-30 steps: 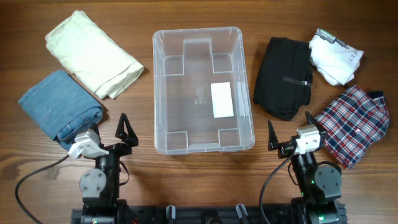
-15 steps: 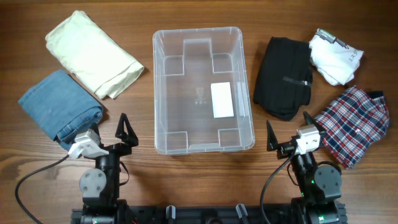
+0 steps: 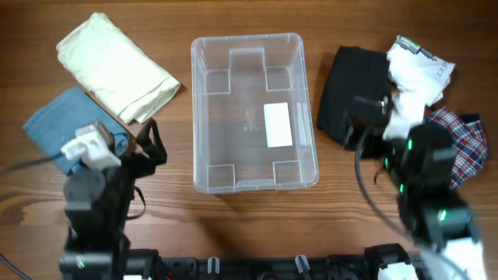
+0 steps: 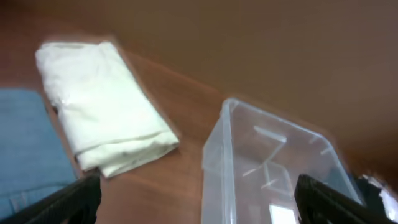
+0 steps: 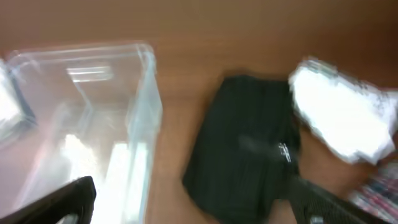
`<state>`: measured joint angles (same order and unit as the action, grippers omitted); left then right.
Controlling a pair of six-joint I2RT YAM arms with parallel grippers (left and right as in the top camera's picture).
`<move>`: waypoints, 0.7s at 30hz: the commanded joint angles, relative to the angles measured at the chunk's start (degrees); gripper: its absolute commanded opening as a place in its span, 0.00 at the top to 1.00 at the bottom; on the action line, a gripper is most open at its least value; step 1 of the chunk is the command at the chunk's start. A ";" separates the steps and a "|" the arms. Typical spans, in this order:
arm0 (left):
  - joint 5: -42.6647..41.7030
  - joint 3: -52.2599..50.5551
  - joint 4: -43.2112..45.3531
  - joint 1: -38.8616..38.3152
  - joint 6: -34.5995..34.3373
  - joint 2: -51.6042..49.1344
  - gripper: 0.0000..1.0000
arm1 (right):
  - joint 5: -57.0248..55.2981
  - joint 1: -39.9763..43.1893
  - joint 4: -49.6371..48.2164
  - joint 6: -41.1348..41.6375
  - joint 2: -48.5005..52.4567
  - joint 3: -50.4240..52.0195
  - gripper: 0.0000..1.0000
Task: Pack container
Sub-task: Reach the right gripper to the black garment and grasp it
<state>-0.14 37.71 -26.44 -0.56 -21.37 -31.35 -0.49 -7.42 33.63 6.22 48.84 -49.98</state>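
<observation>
I found the left gripper (image 4: 199, 202) spread wide. Its two black fingers (image 4: 71, 200) sat at the far corners of the wrist view, with nothing held between them. The right gripper (image 5: 186, 202) was the same: jaws fully apart, nothing held. I judged that spread fit for straddling a thick fold of cloth.

The clear rectangular plastic container (image 3: 245, 93) stood mouth up ahead of both pairs of fingers. It lay toward the left gripper's right finger and the right gripper's left finger, so between the two arms. I read that as deliberate: either arm could drop a piece into it. It held no garment, only a white label (image 3: 278, 124), so I took the packing as not yet begun.

Ahead of the left fingers, toward the left one, lay a cream folded cloth (image 3: 117, 66), with a blue denim bundle (image 3: 50, 128) just beside that finger. Ahead of the right fingers lay a black folded garment (image 5: 249, 155), near the container but apart from it. Beyond the right finger a white crumpled garment (image 5: 339, 112) lay against the black one's edge. In the overhead view a red-and-blue plaid shirt (image 3: 467, 148) was partly hidden by the arm. Stock on both sides looked meant to give each arm its own share. Both wrist views were smeared, so I could not read the folds finely.
</observation>
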 commanded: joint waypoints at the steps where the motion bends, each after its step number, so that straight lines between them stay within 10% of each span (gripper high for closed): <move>1: -0.48 13.64 -9.27 0.46 1.68 -12.68 0.00 | 3.52 3.78 11.91 -3.04 14.97 -16.39 0.00; 10: -0.50 21.77 -21.53 0.46 1.66 -23.41 0.00 | 12.52 20.63 14.58 -7.78 48.24 -28.65 0.00; 21: -0.50 21.77 -24.00 0.46 1.44 -23.41 0.00 | 19.12 21.24 4.44 -10.78 71.60 -28.35 0.00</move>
<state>-0.16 58.41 -50.43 -0.56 -20.60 -54.83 16.56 14.17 38.54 -3.40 116.79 -78.26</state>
